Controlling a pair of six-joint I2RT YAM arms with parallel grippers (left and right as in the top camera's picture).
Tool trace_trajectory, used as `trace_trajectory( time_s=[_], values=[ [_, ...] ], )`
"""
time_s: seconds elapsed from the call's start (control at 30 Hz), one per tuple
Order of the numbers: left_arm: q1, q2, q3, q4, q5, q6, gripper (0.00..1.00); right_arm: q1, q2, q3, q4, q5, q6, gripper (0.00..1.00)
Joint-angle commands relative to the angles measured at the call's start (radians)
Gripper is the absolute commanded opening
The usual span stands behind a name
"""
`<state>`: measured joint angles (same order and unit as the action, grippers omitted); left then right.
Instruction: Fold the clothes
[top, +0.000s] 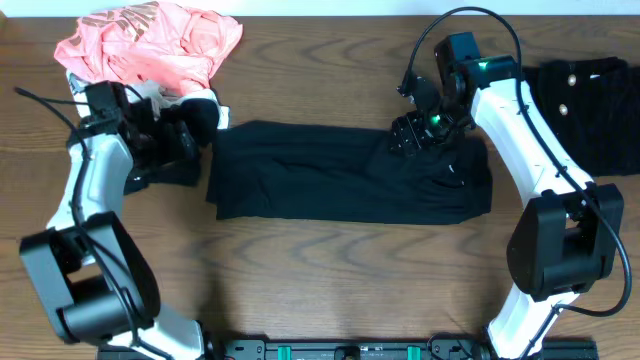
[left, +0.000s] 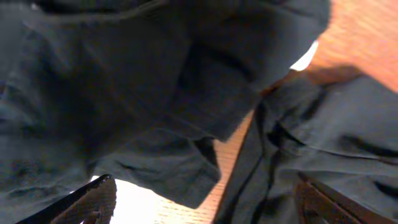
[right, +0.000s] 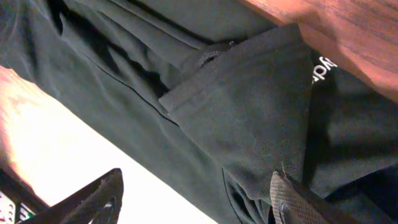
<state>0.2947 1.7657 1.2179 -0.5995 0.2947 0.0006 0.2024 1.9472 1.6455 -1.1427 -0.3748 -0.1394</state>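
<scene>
A black garment (top: 345, 172) lies folded into a long band across the middle of the table. My left gripper (top: 192, 140) is at its left end. In the left wrist view the gripper (left: 202, 186) is open, with black cloth (left: 143, 93) above and around the gap and nothing held. My right gripper (top: 410, 135) is over the garment's upper right part. In the right wrist view the gripper (right: 196, 177) is open. Its right finger is above a folded flap of the black cloth (right: 249, 118), which bears a small white logo (right: 322, 67).
A crumpled pink garment (top: 150, 40) lies at the back left, just behind my left arm. Another black garment with light buttons (top: 590, 100) lies at the right edge. Bare wooden table (top: 330, 270) shows in front of the folded garment.
</scene>
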Motion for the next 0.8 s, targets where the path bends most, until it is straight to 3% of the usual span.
trace_trajectory(
  time_s=[0.0,0.33,0.77],
  values=[
    [-0.034,0.003,0.009,-0.006,0.077,0.057,0.90,0.015,-0.021,0.020,0.009,-0.019,-0.015,0.73],
    [-0.149,0.036,-0.003,-0.005,0.114,0.131,0.91,0.015,-0.021,0.020,0.016,-0.026,-0.014,0.74],
    [-0.158,0.154,-0.011,0.038,0.114,0.149,0.91,0.015,-0.021,0.020,0.006,-0.026,-0.015,0.75]
  ],
)
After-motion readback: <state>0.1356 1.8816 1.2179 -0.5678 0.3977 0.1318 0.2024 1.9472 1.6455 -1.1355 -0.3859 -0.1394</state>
